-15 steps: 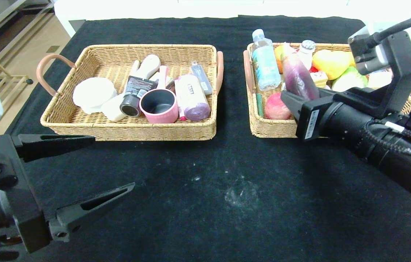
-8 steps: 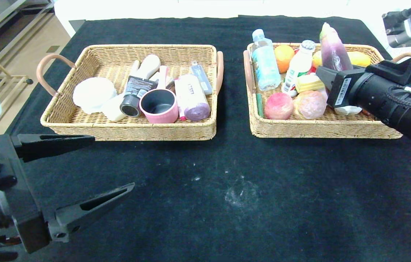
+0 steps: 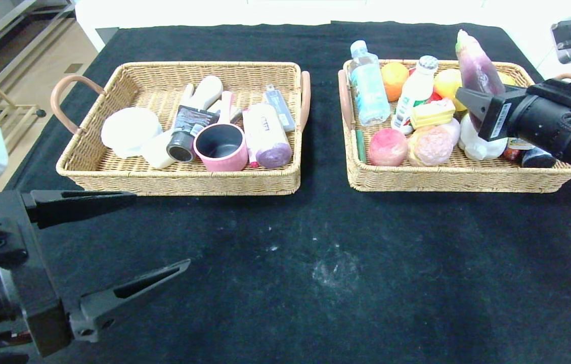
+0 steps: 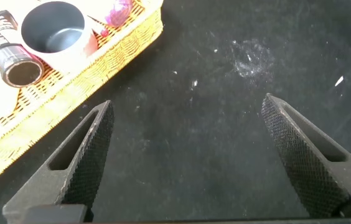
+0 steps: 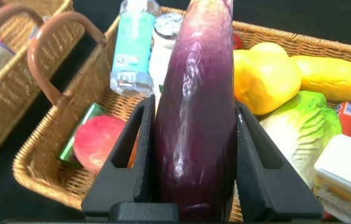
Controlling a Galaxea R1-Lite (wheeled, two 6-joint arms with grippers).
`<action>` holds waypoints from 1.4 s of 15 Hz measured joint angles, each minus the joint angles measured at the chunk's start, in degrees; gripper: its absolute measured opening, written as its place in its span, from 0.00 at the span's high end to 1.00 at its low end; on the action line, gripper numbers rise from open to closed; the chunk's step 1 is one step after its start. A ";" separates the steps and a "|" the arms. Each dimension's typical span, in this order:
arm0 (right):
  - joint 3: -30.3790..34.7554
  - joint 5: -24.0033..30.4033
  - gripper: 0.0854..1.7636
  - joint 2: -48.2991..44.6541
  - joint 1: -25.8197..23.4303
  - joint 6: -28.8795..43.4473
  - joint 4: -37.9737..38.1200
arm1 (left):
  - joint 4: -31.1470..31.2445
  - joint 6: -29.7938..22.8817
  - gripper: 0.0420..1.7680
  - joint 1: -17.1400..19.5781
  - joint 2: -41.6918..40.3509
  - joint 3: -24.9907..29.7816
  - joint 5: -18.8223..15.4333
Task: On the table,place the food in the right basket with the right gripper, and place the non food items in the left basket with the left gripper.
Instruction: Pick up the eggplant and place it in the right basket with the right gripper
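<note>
The black two-fingered right gripper (image 3: 472, 101) hangs over the right side of the right basket (image 3: 447, 179), a tan wicker tray with brown hoop handles. Its fingers are clamped on a long purple eggplant (image 3: 475, 68), which stands nearly upright above the fruit and bottles lying inside. In the right wrist view the eggplant (image 5: 197, 106) fills the space between both fingers. Over the near left of the black-draped table (image 3: 315, 253), the black left gripper (image 3: 159, 235) hovers with its fingers spread wide, holding nothing. The matching left basket (image 3: 179, 184), far left, holds a white round disc (image 3: 128, 129), a black squeeze tube (image 3: 186, 131) and a pink mug (image 3: 220, 146).
</note>
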 joint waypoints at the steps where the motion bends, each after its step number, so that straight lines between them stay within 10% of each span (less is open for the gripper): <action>1: -0.22 2.22 0.56 0.10 -1.46 0.02 0.44 | 0.00 0.02 0.03 0.00 0.06 0.05 0.00; 17: -5.11 8.23 0.56 7.28 -8.73 -0.51 -0.35 | -0.16 0.00 0.03 0.00 0.72 0.44 -0.02; 21: -5.24 8.34 0.35 7.66 -8.79 -0.44 -0.33 | -0.11 0.00 0.03 0.00 0.89 0.46 -0.04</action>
